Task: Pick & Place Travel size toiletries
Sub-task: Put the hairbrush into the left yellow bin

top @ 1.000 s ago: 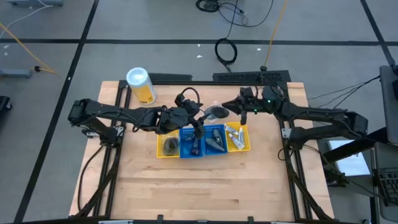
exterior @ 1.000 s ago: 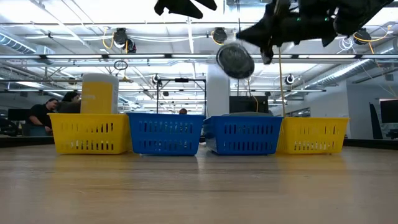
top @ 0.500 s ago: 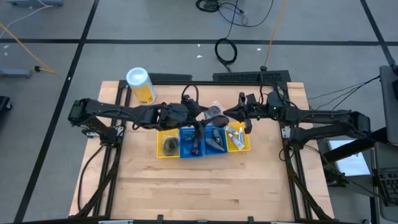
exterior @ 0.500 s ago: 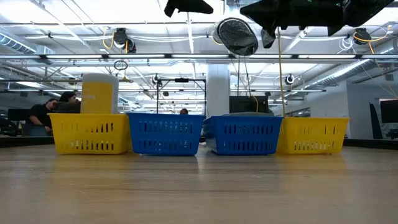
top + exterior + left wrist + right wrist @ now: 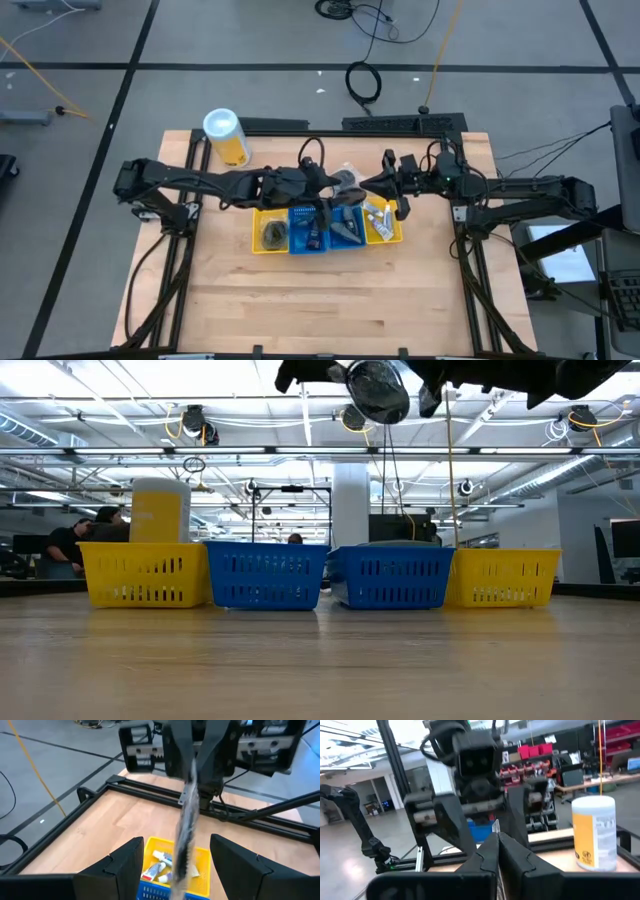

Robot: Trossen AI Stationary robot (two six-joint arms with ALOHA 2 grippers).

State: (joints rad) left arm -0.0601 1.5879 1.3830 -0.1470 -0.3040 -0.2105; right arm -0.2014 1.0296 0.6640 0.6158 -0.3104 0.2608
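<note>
A clear packet with a dark round content [image 5: 378, 388] is in the air above the row of bins, and I see it edge-on in the left wrist view [image 5: 184, 832]. My right gripper [image 5: 372, 184] reaches in from the table's right and is shut on it. My left gripper [image 5: 328, 187] comes from the left, open. Its two fingers [image 5: 125, 865] stand on either side of the packet without touching it. Small white tubes [image 5: 159, 862] lie in the right-hand yellow bin [image 5: 385, 222], and dark pieces lie in the other bins. My right gripper [image 5: 498, 837] pinches the packet by its thin edge [image 5: 496, 826] between its two shut fingers. The fingers come about level from the table's right. The packet is lifted clear, high over the blue bin [image 5: 390, 575], with its flat face toward the low camera.
Four bins stand in a row mid-table: yellow [image 5: 269, 233], blue [image 5: 310, 230], blue [image 5: 346, 224] and yellow. A big yellow canister with a white lid [image 5: 227, 136] stands near the far left corner. Bare wood [image 5: 320, 300] lies between the bins and the near edge.
My right gripper has carried the packet upward, well above the bins, staying shut on it. My left gripper has moved toward the table's right until its open fingers flank the packet.
</note>
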